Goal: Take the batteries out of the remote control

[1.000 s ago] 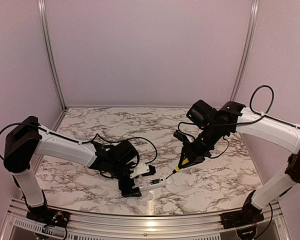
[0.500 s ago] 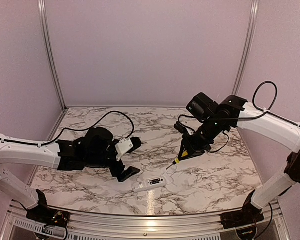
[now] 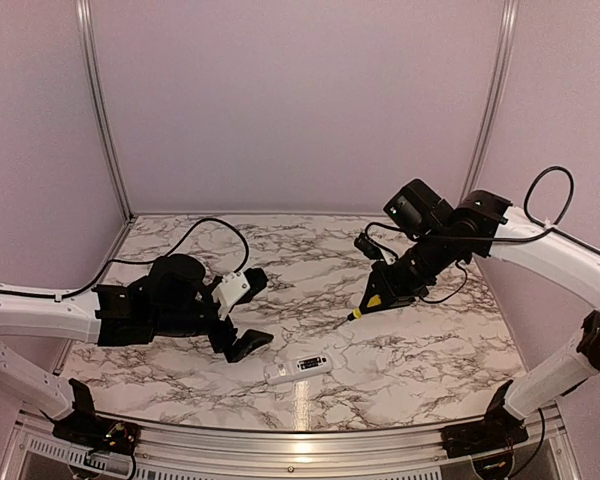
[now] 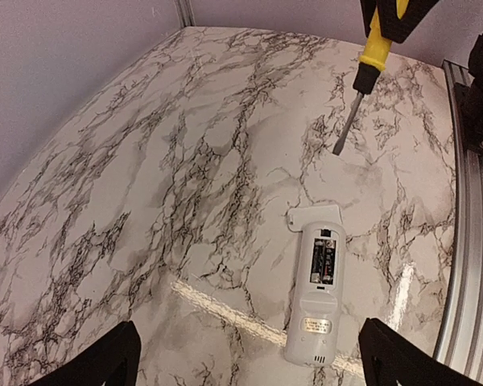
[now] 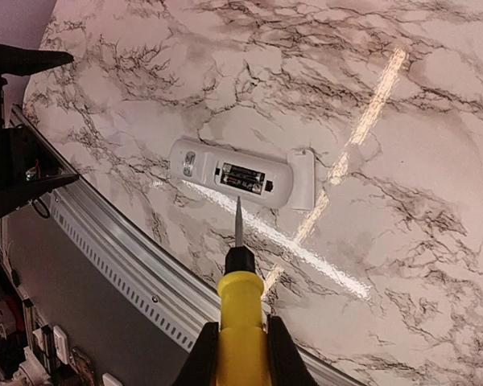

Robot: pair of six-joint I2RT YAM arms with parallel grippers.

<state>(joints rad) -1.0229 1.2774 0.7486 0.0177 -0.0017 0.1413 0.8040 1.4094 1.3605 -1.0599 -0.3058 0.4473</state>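
Although the compartment lies uncovered, the batteries (image 4: 323, 261) sit inside the remote control (image 4: 315, 297), so the unloading is judged not yet begun. The remote lies flat on the worktop (image 3: 280, 250), unheld, below and ahead of the left pincer (image 3: 258, 310), whose fingers stand wide apart and hold nothing. The right pincer (image 3: 385, 298) is clamped on the yellow handle of a screwdriver (image 3: 365, 307). The blade points down toward the remote and is clear of it.

Risks noted:
- With nothing bracing the remote, a prying push from the blade is likely to slide or spin it toward the near rail instead of lifting a cell.
- The narrow tip may skid off a rounded battery and gouge the compartment.
- A freed battery may spring out and roll off the near edge.
- Side load may twist the round handle within the right pincer.

Limits of view:
- The batteries read as two cells side by side, though their ends are too small to confirm.
- A white cover piece (image 5: 303, 178) touches the remote's end, and whether it is detached cannot be told.
- The blade's height above the remote cannot be judged.
- The right pincer's grip is cut off by the lower edge of its wrist view.
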